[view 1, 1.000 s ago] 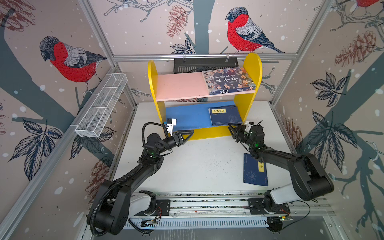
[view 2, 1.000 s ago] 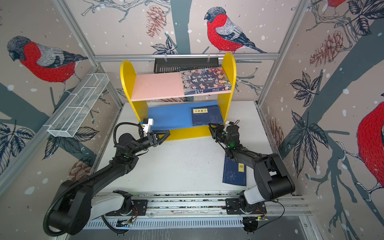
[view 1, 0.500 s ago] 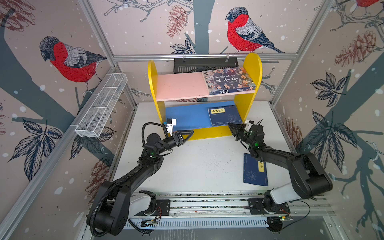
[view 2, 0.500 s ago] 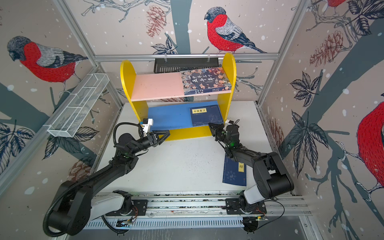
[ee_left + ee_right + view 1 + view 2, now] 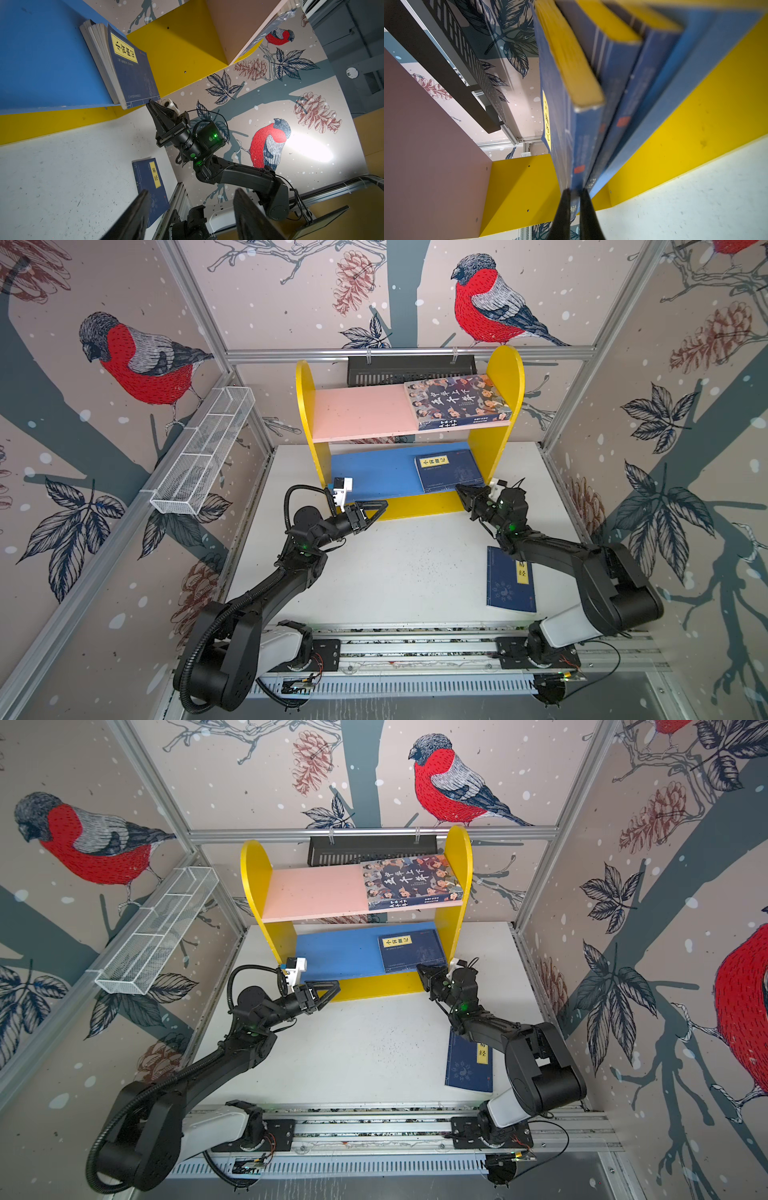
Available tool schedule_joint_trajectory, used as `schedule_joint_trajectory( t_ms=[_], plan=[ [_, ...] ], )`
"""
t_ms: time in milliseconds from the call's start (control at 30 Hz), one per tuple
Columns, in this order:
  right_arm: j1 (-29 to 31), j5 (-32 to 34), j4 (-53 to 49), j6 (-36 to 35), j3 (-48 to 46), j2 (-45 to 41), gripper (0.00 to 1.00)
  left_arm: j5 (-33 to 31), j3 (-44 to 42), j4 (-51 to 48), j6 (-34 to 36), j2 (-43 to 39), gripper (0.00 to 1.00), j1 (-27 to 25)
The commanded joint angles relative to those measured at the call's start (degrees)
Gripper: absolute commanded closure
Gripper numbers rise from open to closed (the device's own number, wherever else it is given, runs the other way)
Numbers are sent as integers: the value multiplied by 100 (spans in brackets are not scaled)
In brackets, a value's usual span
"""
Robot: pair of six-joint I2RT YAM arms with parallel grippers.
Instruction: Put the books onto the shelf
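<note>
Moved: right fingers (image 5: 463, 491) have slid in to the near corner of the stack of navy books (image 5: 451, 470) and snapped shut since a second ago; the left arm (image 5: 291, 585) hasn't budged.
Left side: left fingers (image 5: 380, 503) stand open and empty before the left part of the shelf (image 5: 305, 406), touching nothing.
Top tier: colourful book (image 5: 455, 400) lies flat at the right end of the pink upper board (image 5: 361, 412), up against the yellow side panel (image 5: 505, 377). That one's home.
Bottom tier: the stack of navy books, three by the look of the right wrist view, lies flat at the right end of the blue lower board (image 5: 374, 472), its near corner poking just past the front edge.
Grip: right fingers are clamped on that corner, one above and one below, with a strip of navy cover showing between the tips; which book of the stack they pinch can't be told.
Right side: loose navy book (image 5: 509, 585) lies flat on the tabletop (image 5: 407, 564), well apart from the shelf, partly under the right forearm (image 5: 552, 549) and nowhere near either set of fingers.
Score: four of five look shelved, one to go.
Next, by the look of it: let go of the stack, or seat it deeper, then back off for the loose navy book.
</note>
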Motion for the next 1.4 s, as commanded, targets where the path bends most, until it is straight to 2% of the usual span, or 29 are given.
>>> schedule_joint_trajectory(
  t_ms=[0,167,267,433,633,767,967,1033,1100,1367],
  plan=[
    [13,115,174,55,4,11,90,10,224,-520,645,24,37,-39],
    [8,118,139,46,28,-38,84,-52,713,-1536,1557,154,40,-248],
    [21,120,52,38,11,-118,70,-191,1040,-2186,1986,285,42,-438],
    [70,193,-279,-65,-38,-415,66,-696,1524,-3169,2659,544,49,-795],
    [95,285,-760,-225,-192,-911,71,-962,1577,-2851,2208,979,61,-977],
    [127,468,-1010,-299,-547,-1476,76,-1000,1728,-2540,2075,1306,74,-1179],
    [125,895,-2145,-724,-762,-2670,77,-1202,2059,-2119,1638,1971,93,-1275],
    [118,1049,-2509,-848,-788,-3041,77,-1374,2312,-2411,1569,2198,97,-1275],
    [105,1143,-2660,-901,-830,-3255,77,-1448,2470,-2454,1568,2398,100,-1275],
    [6,984,-2985,-1095,-909,-3548,79,-1543,3024,-2266,1413,2972,100,-1274]
  ],
)
